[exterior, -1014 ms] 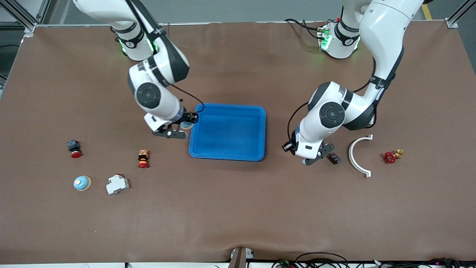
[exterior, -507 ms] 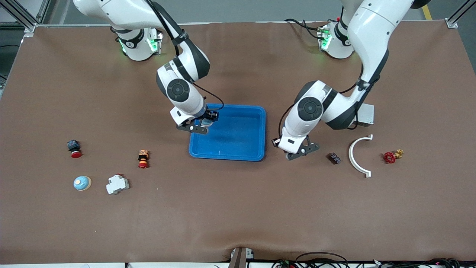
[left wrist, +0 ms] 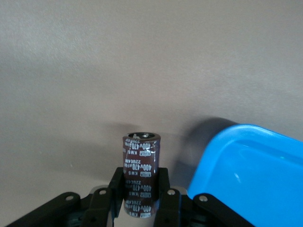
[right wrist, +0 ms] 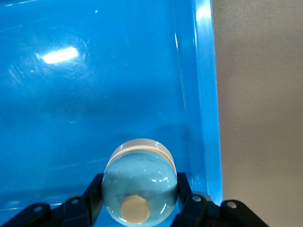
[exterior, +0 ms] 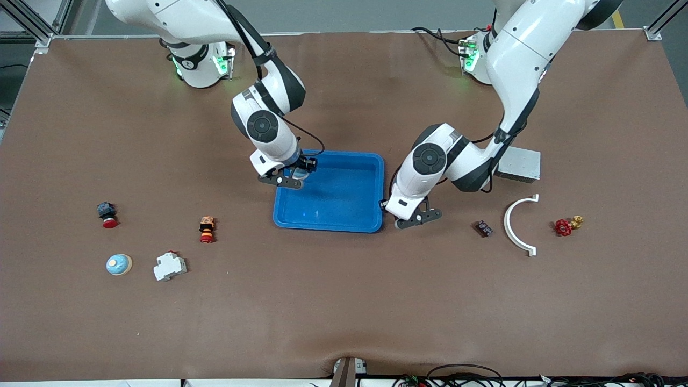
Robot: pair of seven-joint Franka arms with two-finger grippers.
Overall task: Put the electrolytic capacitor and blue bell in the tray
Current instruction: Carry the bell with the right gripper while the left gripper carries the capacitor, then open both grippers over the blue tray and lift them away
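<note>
Holding a pale blue bell [right wrist: 138, 180] between closed fingers [right wrist: 185, 189], dome and round cream button facing the wrist camera: the right gripper [exterior: 290, 174], up over the corner of the bright-blue tray [exterior: 371, 161] toward the right arm's end of the table and farther from the front camera. Below the bell, only glossy blue tray floor and a raised rim, with brown table [exterior: 344, 301] past the rim.

Gripping an electrolytic capacitor [left wrist: 140, 174] upright, dark brown sleeve with pale lettering, fingers pressed against its lower half: the left gripper [exterior: 416, 217], hanging over bare table just beside the tray's rim on the side toward the left arm's end, not over the tray itself. Rounded tray corner showing close by in the left wrist view.

Lying elsewhere, toward the right arm's end: a second blue bell [exterior: 119, 264] on a tan base, a white breaker-like block [exterior: 170, 266] beside it, a small orange and red part [exterior: 207, 229], and a dark part with a red cap [exterior: 107, 214]. Toward the left arm's end: a small dark component [exterior: 483, 228], a white curved bracket [exterior: 518, 223], a red valve wheel with brass fitting [exterior: 567, 224], and a grey metal box [exterior: 518, 164] partly hidden by the left arm.
</note>
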